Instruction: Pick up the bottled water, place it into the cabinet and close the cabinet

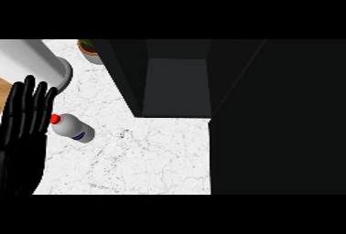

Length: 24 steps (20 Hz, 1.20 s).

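At my far left a thin strip of brown wood-toned surface (4,89) shows past the edge of the white marble bench with fine dark veins (135,155). My black left hand (20,137) comes in over that edge from below. Its fingers (30,100) are straight and held side by side, pointing away from me, and they hold nothing. Beyond the fingertips, a large pale grey cylinder (27,59) stands at the back left corner of the bench.

Just right of my fingers stands the small pale grey plastic water bottle with a red cap (73,128). It is upright on the marble. In my view the cap points up and left toward my hand, and the body slants away to the lower right. There is a bluish mark on its label. The cap sits just beside the edge of my fingers, but I cannot tell whether they touch.

Further back, a green plant in a brown pot (89,48) sits against the far edge. It is between the cylinder and the tall dark cabinet (125,73). The cabinet stands open toward me, and its grey inner back wall (175,87) is visible between black sides. The bottle is well apart from that opening, out on the bare marble. A broad black panel (277,119) fills everything to the right.
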Each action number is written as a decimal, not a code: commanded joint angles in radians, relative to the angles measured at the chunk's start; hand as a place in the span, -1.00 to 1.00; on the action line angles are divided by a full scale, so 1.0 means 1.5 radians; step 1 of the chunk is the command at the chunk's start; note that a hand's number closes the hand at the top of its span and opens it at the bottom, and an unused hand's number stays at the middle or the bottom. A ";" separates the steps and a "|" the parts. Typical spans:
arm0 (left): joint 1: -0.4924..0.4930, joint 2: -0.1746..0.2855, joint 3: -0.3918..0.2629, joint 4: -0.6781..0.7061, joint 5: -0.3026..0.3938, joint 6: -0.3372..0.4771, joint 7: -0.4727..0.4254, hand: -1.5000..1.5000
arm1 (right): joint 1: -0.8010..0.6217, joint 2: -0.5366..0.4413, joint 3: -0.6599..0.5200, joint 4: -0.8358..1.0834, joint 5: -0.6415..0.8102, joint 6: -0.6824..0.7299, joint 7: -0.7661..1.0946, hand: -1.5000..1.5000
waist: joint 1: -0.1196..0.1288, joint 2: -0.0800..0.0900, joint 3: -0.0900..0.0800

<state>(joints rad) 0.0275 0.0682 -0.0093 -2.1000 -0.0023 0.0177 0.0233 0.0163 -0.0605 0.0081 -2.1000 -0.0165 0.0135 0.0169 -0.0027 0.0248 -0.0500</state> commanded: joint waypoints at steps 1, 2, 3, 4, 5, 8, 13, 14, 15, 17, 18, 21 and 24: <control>0.024 0.002 0.021 0.029 0.049 -0.031 -0.044 -1.00 | 0.036 -0.002 0.028 -0.005 0.034 0.005 -0.005 -1.00 | 0.001 -0.016 0.032; -0.011 0.046 0.063 0.023 0.096 -0.069 -0.023 -1.00 | 0.042 -0.012 0.020 -0.029 0.023 0.012 0.009 -1.00 | -0.001 -0.017 0.032; 0.010 0.080 0.104 0.027 0.163 -0.123 -0.039 -1.00 | 0.021 -0.011 0.009 -0.024 0.027 0.005 -0.005 -1.00 | 0.004 -0.017 0.032; 0.025 0.104 0.122 0.032 0.193 -0.166 -0.072 -1.00 | 0.039 0.000 0.029 -0.052 0.045 -0.007 0.005 -1.00 | 0.004 -0.018 0.032; 0.035 0.142 0.158 -0.004 0.246 -0.201 -0.042 -1.00 | 0.052 -0.012 0.013 -0.084 0.023 0.002 0.027 -1.00 | 0.007 -0.021 0.032; 0.030 0.140 0.158 0.080 0.371 -0.241 0.026 -1.00 | 0.090 -0.017 0.098 -0.084 -0.023 0.078 0.035 -1.00 | 0.005 -0.020 0.032; 0.009 0.220 0.240 0.099 0.509 -0.277 0.098 -1.00 | 0.139 0.000 0.168 -0.189 0.005 0.059 0.099 -1.00 | 0.001 -0.019 0.033; 0.017 0.228 0.248 0.069 0.533 -0.267 0.128 -1.00 | 0.089 -0.016 0.133 -0.189 -0.029 0.063 0.144 -1.00 | 0.005 -0.018 0.033; 0.040 0.245 0.288 0.084 0.558 -0.300 0.115 -1.00 | 0.146 0.008 0.180 -0.179 0.023 0.053 0.085 -1.00 | 0.004 -0.019 0.033; 0.046 0.267 0.319 0.122 0.605 -0.330 0.125 -1.00 | 0.143 -0.009 0.173 -0.241 0.004 0.056 0.145 -1.00 | 0.003 -0.019 0.033; 0.031 0.261 0.318 0.120 0.587 -0.322 0.131 -1.00 | 0.086 0.005 0.171 -0.193 0.019 0.046 0.145 -1.00 | 0.004 -0.017 0.033; 0.090 0.246 0.326 0.063 0.614 -0.323 0.160 -1.00 | 0.142 -0.004 0.188 -0.303 0.000 0.043 0.214 -1.00 | 0.004 -0.019 0.033; 0.066 0.236 0.325 0.101 0.584 -0.319 0.163 -1.00 | 0.141 0.018 0.269 -0.290 0.087 0.020 0.217 -1.00 | 0.002 -0.018 0.033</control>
<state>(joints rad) 0.1188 0.4248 0.4548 -1.9745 0.8621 -0.4415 0.2489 0.2135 -0.0480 0.3217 -2.4576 0.0358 0.0737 0.2601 0.0015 -0.0022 -0.0003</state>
